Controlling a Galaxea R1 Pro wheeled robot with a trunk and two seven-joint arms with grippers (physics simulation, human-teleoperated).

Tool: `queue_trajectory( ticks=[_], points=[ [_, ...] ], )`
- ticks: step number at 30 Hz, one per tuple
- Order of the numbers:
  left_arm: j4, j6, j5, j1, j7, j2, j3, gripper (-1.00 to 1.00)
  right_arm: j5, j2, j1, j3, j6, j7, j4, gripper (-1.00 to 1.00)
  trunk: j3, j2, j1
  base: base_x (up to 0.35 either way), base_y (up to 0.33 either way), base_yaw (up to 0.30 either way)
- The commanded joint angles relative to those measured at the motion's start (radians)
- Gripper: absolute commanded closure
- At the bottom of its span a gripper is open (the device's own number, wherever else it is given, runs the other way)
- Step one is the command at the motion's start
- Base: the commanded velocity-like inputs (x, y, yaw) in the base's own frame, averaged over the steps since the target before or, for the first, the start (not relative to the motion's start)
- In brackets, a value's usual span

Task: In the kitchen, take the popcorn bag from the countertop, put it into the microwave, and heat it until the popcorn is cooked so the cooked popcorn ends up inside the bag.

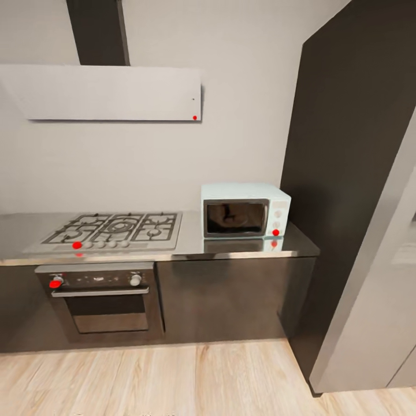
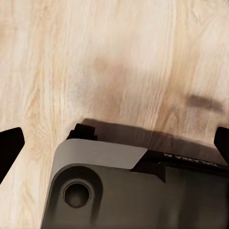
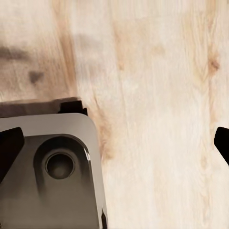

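Two black-fingered grippers, left gripper (image 2: 114, 143) and right gripper (image 3: 114, 143), hang spread apart over the pale plank floor (image 1: 173, 375). Ahead, the mint-blue boxy microwave (image 1: 245, 210), dark glass door closed, sits at the grey steel countertop (image 1: 190, 245)'s right end against a tall dark cabinet (image 1: 346, 173).

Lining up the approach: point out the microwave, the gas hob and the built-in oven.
microwave (image 1: 236, 218): head view, on its dark glass door.
gas hob (image 1: 118, 227): head view, on the centre burner grate.
built-in oven (image 1: 107, 312): head view, on its door glass.

Countertop (image 1: 242, 247): brushed steel, faintly reflective. Microwave (image 1: 245, 210): pale mint casing, smooth; glossy dark glass door. Hob (image 1: 112, 229): metal grates. Oven (image 1: 103, 297): black, steel handle. Floor (image 1: 173, 378): light wood grain, matt. Cabinet fronts (image 1: 231, 297): dark, matt.
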Motion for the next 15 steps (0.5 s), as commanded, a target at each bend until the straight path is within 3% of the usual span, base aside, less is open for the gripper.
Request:
queue_trajectory(
  ticks=[1,15],
  points=[
    [0.002,-0.004,0.010,-0.001,-0.002,0.000,-0.008,-1.00,-0.004,0.000,-0.001,-0.002,-0.008,0.001,0.003,-1.00,-0.001,-0.001,0.000,0.000,0.000,0.272],
    [0.002,-0.004,0.010,-0.001,-0.002,0.000,-0.009,-1.00,-0.001,0.000,-0.002,-0.002,-0.004,0.013,0.003,-1.00,-0.001,-0.001,0.000,0.000,0.000,0.284]
  ],
)
